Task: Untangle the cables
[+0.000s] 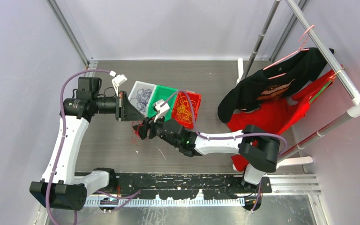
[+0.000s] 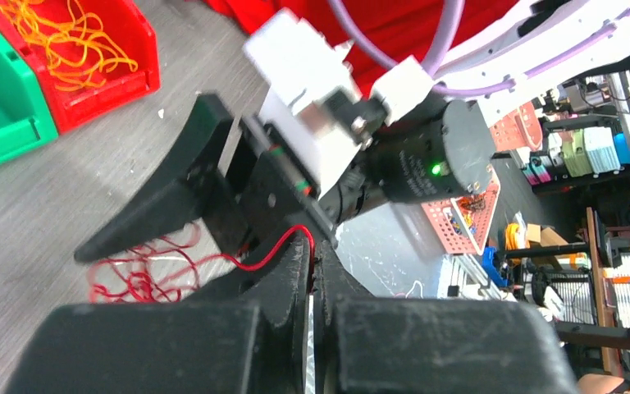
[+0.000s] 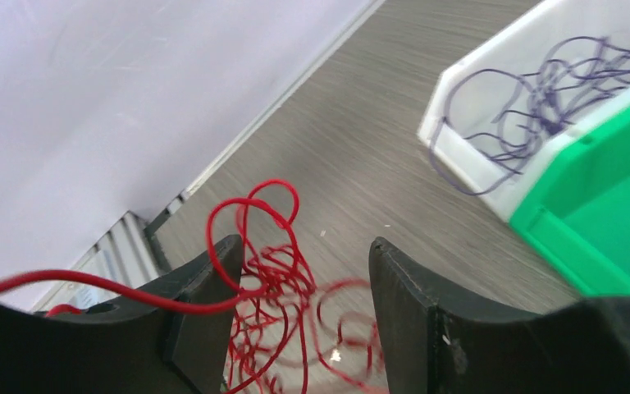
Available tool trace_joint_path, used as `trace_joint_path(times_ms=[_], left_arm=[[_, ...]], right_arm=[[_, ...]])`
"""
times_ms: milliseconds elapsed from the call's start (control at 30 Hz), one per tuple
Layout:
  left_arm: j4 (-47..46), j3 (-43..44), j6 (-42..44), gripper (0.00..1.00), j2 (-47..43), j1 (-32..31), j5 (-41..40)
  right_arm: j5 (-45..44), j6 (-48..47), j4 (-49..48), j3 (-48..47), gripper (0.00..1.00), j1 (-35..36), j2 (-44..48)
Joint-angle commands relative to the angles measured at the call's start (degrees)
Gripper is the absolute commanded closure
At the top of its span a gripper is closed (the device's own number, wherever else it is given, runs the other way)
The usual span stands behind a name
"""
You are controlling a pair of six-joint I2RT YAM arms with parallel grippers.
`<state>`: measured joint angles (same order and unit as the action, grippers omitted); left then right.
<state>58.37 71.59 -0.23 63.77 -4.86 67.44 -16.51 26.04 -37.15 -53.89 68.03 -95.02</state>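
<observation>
A loose tangle of red cables (image 1: 135, 136) hangs in the air, in front of three bins. My left gripper (image 1: 136, 115) is shut on one red strand (image 2: 283, 242), which runs from its tips (image 2: 313, 246) down to the tangle (image 2: 139, 279). My right gripper (image 1: 145, 129) is open and is at the tangle (image 3: 283, 279), with the loops between its fingers (image 3: 205, 287). One strand drapes across its left finger. Purple cables (image 3: 541, 98) lie in the white bin (image 1: 138, 86). Orange-yellow cables (image 2: 66, 41) lie in the red bin (image 1: 197, 96).
A green bin (image 1: 166, 89) stands between the white and red bins. A black garment (image 1: 262, 89) and a red garment (image 1: 272, 117) hang from a rack at the right. The enclosure walls close in at the left and back.
</observation>
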Motion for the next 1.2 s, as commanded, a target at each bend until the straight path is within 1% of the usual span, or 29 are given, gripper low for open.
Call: trace_joint_path(times_ms=[0, 100, 200, 333, 533, 633, 833, 1067, 1167], left_arm=[[-3.12, 3.70, -5.68, 1.00, -1.44, -0.46, 6.10], [-2.92, 5.62, -6.54, 1.00, -1.47, -0.45, 6.68], [-3.43, 7.18, -8.17, 1.00, -1.95, -0.47, 7.20], [-6.55, 9.25, -11.77, 1.00, -2.27, -0.45, 7.22], [-5.30, 16.05, -11.29, 1.00, -1.20, -0.41, 4.71], [-4.72, 20.20, -10.05, 1.00, -0.87, -0.42, 1.66], [-1.05, 31.98, -5.05, 1.00, 1.41, -0.41, -5.44], [-0.98, 45.46, -1.68, 1.00, 4.12, -0.42, -15.77], [-2.14, 49.89, -0.72, 1.00, 4.68, -0.41, -20.24]], right_arm=[[4.71, 1.43, -7.76, -3.92, 0.37, 0.69, -2.04], [4.74, 1.87, -5.67, -3.68, 0.40, 0.62, -2.86], [4.20, 2.17, -4.67, -1.20, 0.42, 0.52, -2.67], [3.02, 3.23, -6.35, 4.00, 0.46, 0.43, -2.12], [1.31, 4.93, -8.31, 11.51, 0.49, 0.44, -0.11], [-0.05, 5.16, -8.65, 14.93, 0.50, 0.41, 1.38], [-3.70, 5.16, -9.89, 20.13, 0.51, 0.43, 2.48], [-3.92, 6.05, -10.53, 22.70, 0.52, 0.44, 1.96], [-3.96, 6.79, -11.32, 23.87, 0.52, 0.44, 1.46]])
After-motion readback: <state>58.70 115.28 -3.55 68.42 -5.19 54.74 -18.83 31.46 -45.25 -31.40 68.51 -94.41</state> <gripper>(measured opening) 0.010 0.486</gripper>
